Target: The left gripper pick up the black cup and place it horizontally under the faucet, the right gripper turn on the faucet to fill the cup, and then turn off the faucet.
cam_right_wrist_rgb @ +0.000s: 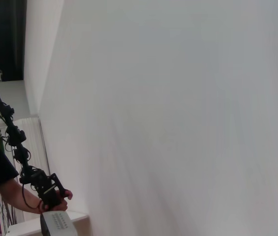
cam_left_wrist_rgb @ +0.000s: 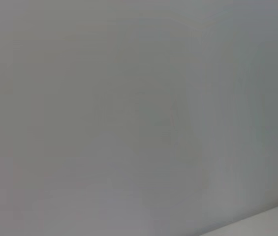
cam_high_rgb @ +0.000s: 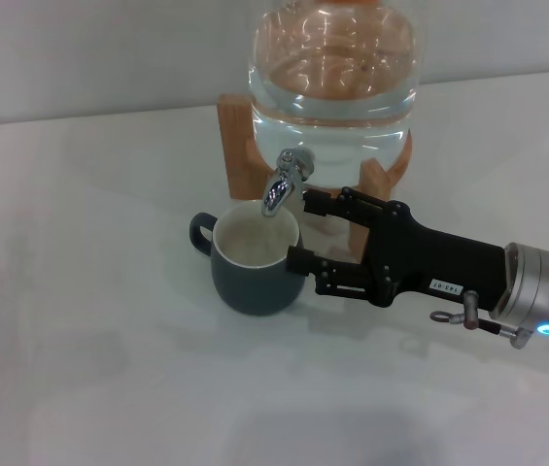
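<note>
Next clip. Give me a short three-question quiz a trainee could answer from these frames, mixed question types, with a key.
1. True or false: the black cup stands upright under the faucet.
2. Which gripper is at the cup and faucet? A) left gripper B) right gripper C) both
3. Fill in: the jar sits on a ______ stand.

Key
1. True; its cream inside faces up, directly below the spout.
2. B; its open fingers reach in from the right, one by the faucet, one at the cup's side. The left gripper is out of view.
3. Wooden.
</note>
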Robot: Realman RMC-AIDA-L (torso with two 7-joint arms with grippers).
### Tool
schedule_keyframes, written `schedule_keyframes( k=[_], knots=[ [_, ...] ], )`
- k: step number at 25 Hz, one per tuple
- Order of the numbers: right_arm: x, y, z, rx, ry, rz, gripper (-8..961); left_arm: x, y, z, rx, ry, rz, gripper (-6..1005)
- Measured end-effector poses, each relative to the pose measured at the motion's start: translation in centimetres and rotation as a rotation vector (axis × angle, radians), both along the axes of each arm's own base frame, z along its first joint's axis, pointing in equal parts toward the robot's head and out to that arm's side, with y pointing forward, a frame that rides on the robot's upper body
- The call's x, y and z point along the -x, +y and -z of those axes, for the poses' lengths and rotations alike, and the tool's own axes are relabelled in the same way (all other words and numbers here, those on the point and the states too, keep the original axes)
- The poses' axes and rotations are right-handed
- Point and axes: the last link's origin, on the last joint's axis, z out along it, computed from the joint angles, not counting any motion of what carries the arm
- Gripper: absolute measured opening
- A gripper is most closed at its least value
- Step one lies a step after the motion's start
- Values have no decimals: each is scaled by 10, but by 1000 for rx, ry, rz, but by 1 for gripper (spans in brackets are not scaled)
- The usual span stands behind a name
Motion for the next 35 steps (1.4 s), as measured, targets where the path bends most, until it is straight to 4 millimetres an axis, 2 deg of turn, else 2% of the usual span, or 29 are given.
schedule_keyframes(
  k=[11, 22, 35],
  knots=[
    [2, -5, 2, 23, 2, -24, 840, 0, 0, 0, 1, 0, -2, 889],
    [9, 6, 5, 24, -26, -41, 840, 0, 0, 0, 3, 0, -2, 888],
    [4, 5, 1, -6, -11, -10, 839, 0, 1, 0, 2, -14, 1, 888]
  ],
)
